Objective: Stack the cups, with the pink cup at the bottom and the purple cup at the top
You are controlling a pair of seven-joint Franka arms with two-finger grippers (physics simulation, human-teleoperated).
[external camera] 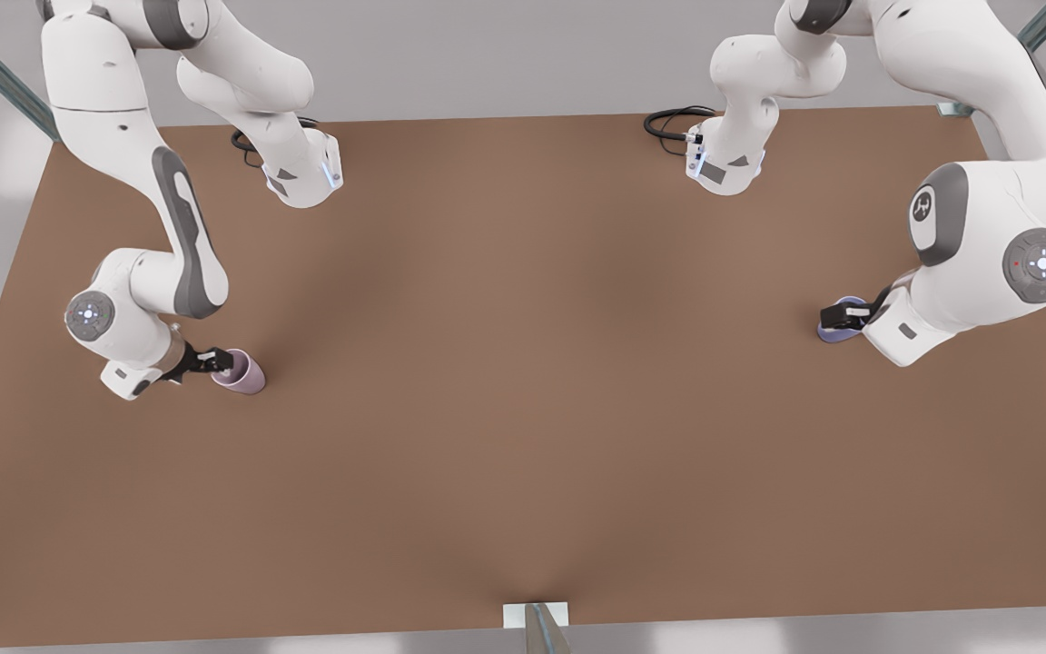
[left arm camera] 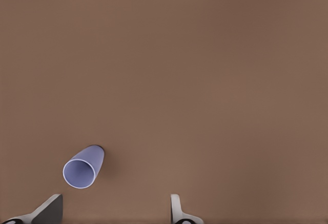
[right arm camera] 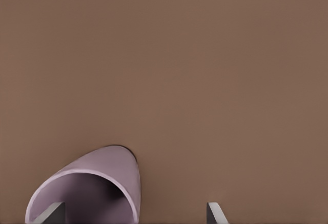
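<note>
The pink cup (external camera: 246, 374) stands upright on the table at the front view's left. My right gripper (external camera: 214, 361) is open at its rim. In the right wrist view one finger (right arm camera: 51, 212) sits inside the pink cup (right arm camera: 102, 183) and the other (right arm camera: 215, 212) outside it, so the right gripper (right arm camera: 133, 214) straddles the wall. The purple cup (external camera: 832, 335) stands at the front view's right, partly hidden under my left gripper (external camera: 843, 316). In the left wrist view the purple cup (left arm camera: 82, 167) stands just ahead of the open left gripper (left arm camera: 113, 211), near one finger (left arm camera: 48, 209).
The brown table (external camera: 523, 363) spans the scene. Both arm bases (external camera: 305, 173) (external camera: 723, 163) stand at its far edge with black cables (external camera: 673, 123) beside them. A small white bracket (external camera: 537, 616) sits at the near edge.
</note>
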